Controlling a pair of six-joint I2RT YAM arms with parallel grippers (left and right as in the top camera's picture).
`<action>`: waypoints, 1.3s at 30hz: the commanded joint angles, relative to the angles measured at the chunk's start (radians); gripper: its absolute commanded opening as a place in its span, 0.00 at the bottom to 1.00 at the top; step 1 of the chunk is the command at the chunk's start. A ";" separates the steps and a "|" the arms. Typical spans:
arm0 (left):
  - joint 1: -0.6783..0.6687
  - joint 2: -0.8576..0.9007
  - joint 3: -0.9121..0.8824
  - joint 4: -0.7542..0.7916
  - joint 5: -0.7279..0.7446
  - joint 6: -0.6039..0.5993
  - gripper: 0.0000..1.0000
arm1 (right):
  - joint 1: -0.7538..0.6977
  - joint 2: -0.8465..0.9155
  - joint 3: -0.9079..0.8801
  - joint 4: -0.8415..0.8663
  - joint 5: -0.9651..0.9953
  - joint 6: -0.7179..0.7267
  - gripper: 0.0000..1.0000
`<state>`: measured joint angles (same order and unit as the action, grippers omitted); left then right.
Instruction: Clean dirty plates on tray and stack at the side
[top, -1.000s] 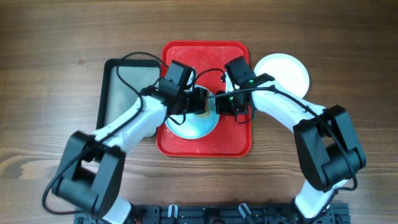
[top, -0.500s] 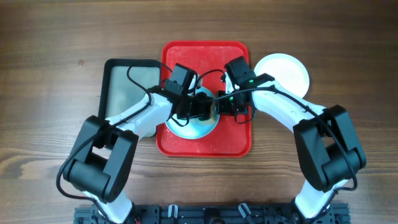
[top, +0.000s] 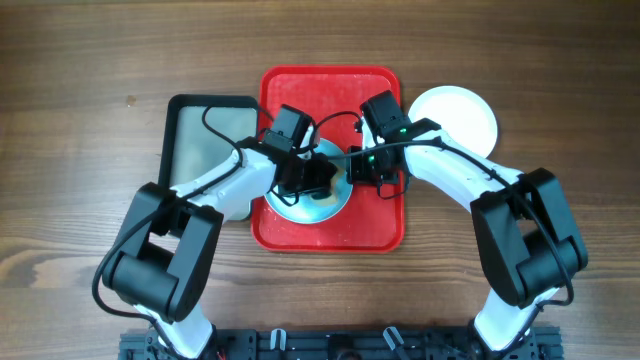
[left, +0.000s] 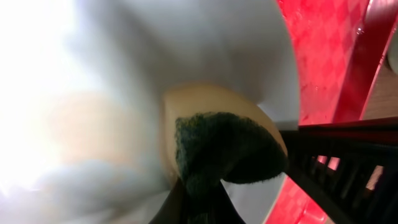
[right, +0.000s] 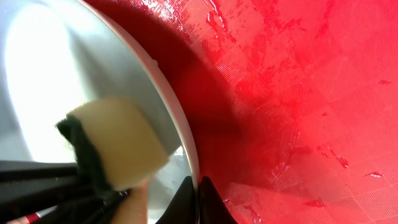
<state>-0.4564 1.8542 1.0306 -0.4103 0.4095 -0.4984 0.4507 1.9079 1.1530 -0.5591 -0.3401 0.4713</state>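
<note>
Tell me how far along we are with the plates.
Done, apparently: the white plate lies on the table right of the tray. In hand: the right gripper pinches the rim of the blue plate on the tray while the left gripper presses a sponge onto it. Left: finish scrubbing, then stack it by the white plate. I see no third plate.

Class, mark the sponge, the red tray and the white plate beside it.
sponge (right: 124, 143): right wrist view, yellow foam face.
red tray (top: 330, 232): overhead view, bare floor near the front rim.
white plate (top: 465, 112): overhead view, its bare middle.
</note>
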 joint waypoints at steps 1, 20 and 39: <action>0.056 -0.017 0.002 -0.011 -0.048 0.028 0.04 | 0.002 0.018 -0.003 0.005 -0.019 0.002 0.04; 0.174 -0.058 0.004 -0.098 -0.224 0.103 0.04 | 0.002 0.018 -0.003 0.005 -0.019 0.003 0.04; 0.174 -0.550 0.006 -0.106 -0.230 0.074 0.04 | 0.002 0.018 -0.003 0.005 -0.019 0.003 0.26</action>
<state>-0.2886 1.4548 1.0317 -0.5220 0.1562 -0.4095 0.4507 1.9079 1.1530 -0.5564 -0.3477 0.4686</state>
